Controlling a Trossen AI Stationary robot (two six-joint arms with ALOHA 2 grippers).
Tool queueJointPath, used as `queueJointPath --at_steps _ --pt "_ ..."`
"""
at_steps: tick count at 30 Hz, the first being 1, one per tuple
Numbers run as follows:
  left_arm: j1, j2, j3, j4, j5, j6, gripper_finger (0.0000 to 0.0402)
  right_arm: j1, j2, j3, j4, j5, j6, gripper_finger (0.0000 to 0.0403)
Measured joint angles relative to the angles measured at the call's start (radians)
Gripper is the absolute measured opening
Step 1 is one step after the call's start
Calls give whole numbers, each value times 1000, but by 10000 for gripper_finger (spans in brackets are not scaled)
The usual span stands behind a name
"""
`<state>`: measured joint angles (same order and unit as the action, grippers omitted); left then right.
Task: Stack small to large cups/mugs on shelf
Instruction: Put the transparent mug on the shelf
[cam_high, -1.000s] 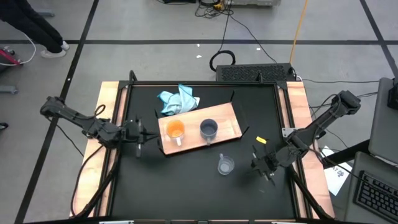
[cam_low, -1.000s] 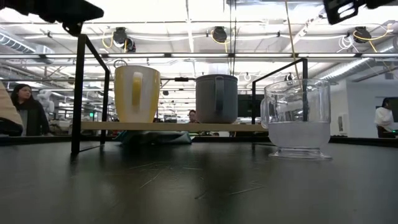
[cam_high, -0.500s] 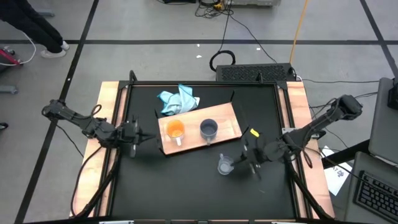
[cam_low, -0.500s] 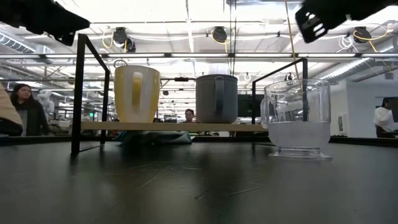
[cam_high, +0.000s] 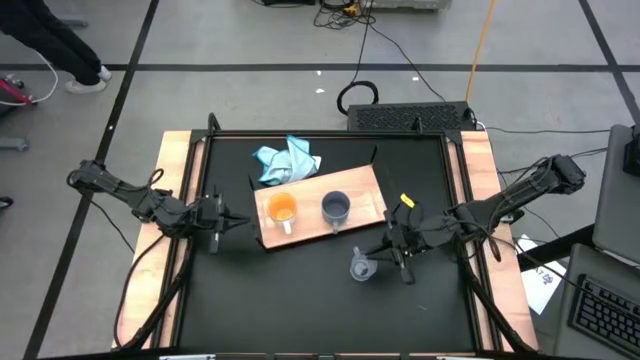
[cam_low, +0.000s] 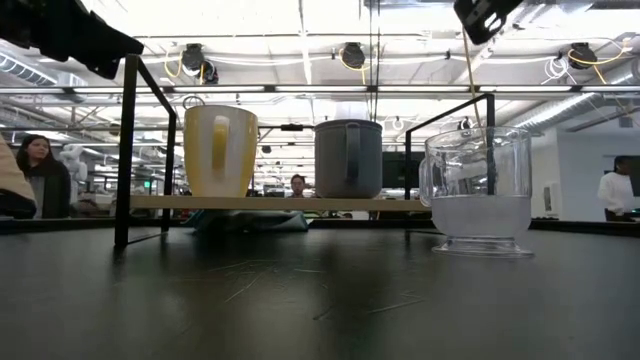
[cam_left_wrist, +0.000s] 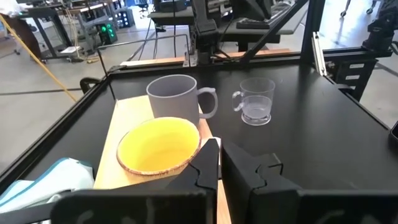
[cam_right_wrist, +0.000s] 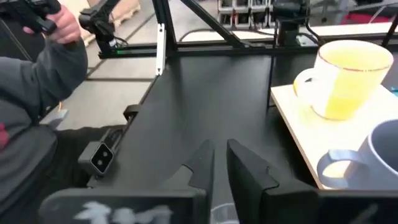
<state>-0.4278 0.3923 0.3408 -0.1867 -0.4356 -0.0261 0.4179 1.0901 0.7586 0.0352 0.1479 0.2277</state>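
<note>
Cups come first: the orange mug (cam_high: 283, 210) and the grey mug (cam_high: 336, 208) both stand on the shelf (cam_high: 368, 186), side by side, a little apart. The glass cup (cam_high: 362, 267) is not on the shelf. It stands alone on the black tabletop (cam_high: 300, 300), near the shelf's front edge.

So the step in hand looks like picking up the glass cup. The right hand (cam_high: 392, 250) is just beside the cup, on its right side. Its two fingers (cam_right_wrist: 199, 163) are pressed close together, with only a thin gap, and they hold nothing. The cup's rim shows at the bottom of the right wrist view, so the hand is about lined up on it.

For the next move, the right hand would likely need to spread its fingers, move to the cup, and close on its rim or wall. Glass is smooth, so it could slip or tip.

The left hand (cam_high: 222, 220) waits at the left end of the shelf, near the orange mug. Its fingers (cam_left_wrist: 208, 165) are close together too and hold nothing.

All three look empty. The orange mug is yellow inside, with nothing in it. The glass cup is clear, and no drink shows in it. A blue cloth (cam_high: 287, 160) lies behind the shelf.
</note>
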Motion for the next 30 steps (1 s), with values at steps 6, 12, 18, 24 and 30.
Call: queueJointPath --at_steps 6,12,18,24,30 --pt "0 0 0 -2 0 -10 21 -30 19 106 -150 2 119 108" --pt "0 0 0 -4 0 -9 21 -64 119 235 -343 0 259 144" --pt "0 0 0 -4 0 -5 21 -99 282 411 -555 -61 368 139" --pt "0 0 0 -4 0 -4 21 -152 386 494 -727 -141 466 135" --pt "0 0 0 -4 1 0 21 -163 421 494 -831 -184 527 134"
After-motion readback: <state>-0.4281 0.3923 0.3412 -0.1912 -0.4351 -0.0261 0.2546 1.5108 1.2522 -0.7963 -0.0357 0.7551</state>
